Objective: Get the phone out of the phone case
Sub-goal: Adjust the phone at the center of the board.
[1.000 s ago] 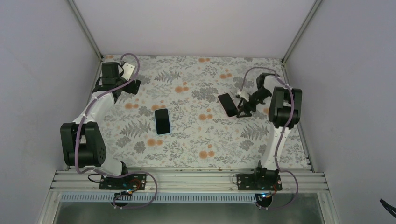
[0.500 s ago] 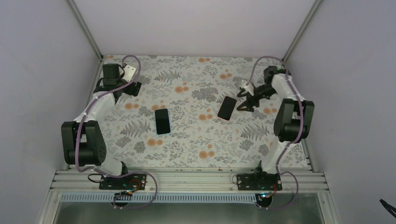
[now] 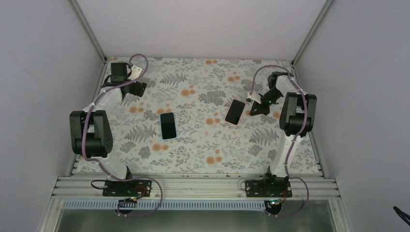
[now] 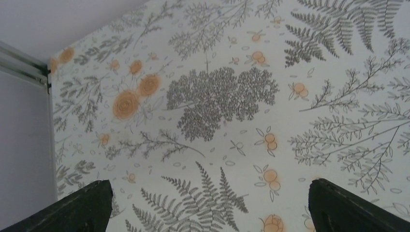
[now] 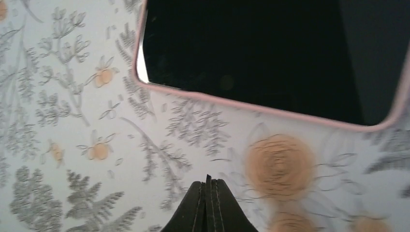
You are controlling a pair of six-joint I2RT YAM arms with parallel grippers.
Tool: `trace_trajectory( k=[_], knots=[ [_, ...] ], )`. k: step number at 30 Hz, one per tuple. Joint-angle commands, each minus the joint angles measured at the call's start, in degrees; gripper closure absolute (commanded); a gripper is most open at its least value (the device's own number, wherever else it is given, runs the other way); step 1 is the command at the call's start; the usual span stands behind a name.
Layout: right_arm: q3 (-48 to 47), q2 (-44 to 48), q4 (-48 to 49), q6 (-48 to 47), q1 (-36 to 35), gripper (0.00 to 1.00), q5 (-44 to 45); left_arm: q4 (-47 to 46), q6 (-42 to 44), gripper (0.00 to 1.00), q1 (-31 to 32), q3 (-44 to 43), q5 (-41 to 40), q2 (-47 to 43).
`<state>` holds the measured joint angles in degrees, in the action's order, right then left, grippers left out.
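A black phone (image 3: 168,125) with a light blue edge lies flat left of the middle of the cloth. The pink-rimmed phone case (image 3: 235,111) lies apart from it to the right, dark inside, and its near corner fills the top of the right wrist view (image 5: 270,104). My right gripper (image 3: 253,108) sits just right of the case, not touching it, its jaws pressed together on nothing (image 5: 209,182). At the far left corner my left gripper (image 3: 137,90) hovers over bare cloth, wide open and empty (image 4: 209,195).
The floral tablecloth (image 3: 203,150) covers the whole work surface. Grey walls close it in on the left, back and right, with a metal post (image 4: 24,67) at the far left corner. An aluminium rail (image 3: 193,186) runs along the near edge by the arm bases.
The pink case swung round on the cloth and came to rest as the right gripper left it. That gripper then drew back a little and shut. The left arm folded back slightly.
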<state>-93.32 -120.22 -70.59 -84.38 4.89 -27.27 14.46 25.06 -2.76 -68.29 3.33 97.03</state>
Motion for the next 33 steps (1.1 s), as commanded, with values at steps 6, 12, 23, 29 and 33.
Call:
trace_trajectory(
  k=[6, 12, 23, 29, 33],
  knots=[
    [5.74, 2.91, -2.57, -0.68, -2.47, 0.97, -2.01, 4.40, 1.00, 0.00, 0.17, -5.92, 0.93, 1.66],
    [12.11, 3.05, 4.68, 5.53, -5.62, 0.96, -2.74, -0.85, 3.17, 0.00, 0.14, -1.86, 2.49, -1.21],
    [14.81, 2.27, 9.75, 11.73, -10.13, 0.96, -1.09, -1.83, 5.25, 0.00, -0.52, 6.53, 3.77, -11.69],
    [11.61, -0.04, 12.46, 13.35, -15.67, 0.96, -3.69, -2.22, 5.90, 0.00, -2.48, 9.71, 4.05, -16.15],
    [8.49, -1.06, 20.03, 18.00, -19.33, 0.96, -4.58, -2.06, 5.13, 0.00, -3.68, 10.25, 4.65, -17.43]
  ],
)
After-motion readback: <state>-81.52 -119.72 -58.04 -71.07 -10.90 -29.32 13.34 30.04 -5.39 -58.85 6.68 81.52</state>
